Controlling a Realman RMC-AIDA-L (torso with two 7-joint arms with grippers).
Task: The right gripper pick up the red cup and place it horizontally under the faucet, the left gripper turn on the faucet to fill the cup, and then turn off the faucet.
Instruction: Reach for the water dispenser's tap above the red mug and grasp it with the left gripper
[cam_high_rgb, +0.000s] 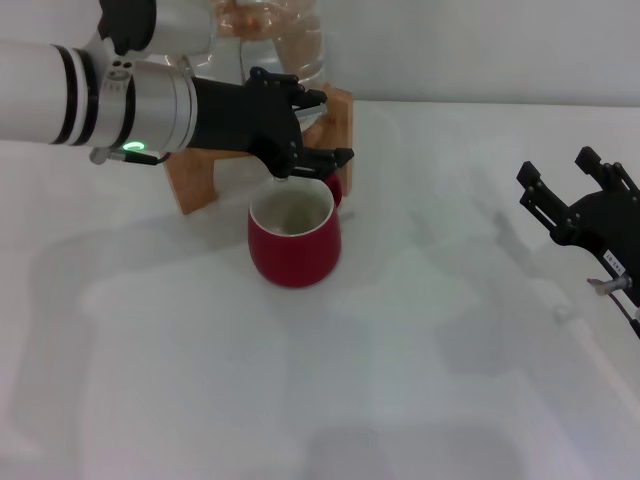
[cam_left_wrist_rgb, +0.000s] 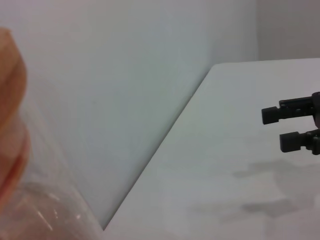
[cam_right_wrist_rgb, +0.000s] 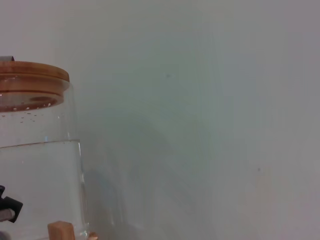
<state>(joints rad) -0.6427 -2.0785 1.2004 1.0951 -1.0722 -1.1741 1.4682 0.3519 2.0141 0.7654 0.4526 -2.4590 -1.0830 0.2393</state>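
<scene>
Item one: you had the red cup standing upright on the white tabletop, mouth up and cream inside showing, its handle turned toward one o'clock. Item two: directly at the cup's twelve o'clock stood the wooden stand carrying the glass water jar; the faucet itself was mostly covered by your arm, so its lever position could not be read. Item three: your left pincer reached in from nine o'clock, just above the cup's far rim and in front of the stand, its two black fingers apart, one above the other, at the spot where the faucet sat; whether they touched the faucet could not be told. A green light glowed on that arm's silver wrist. Item four: your right pincer hovered well apart from the cup, out at its three o'clock near the tabletop's edge, fingers spread and holding nothing; the left wrist view showed the same two fingertips separated. Item five: the right wrist view showed the jar's wooden lid and the water level below it.
</scene>
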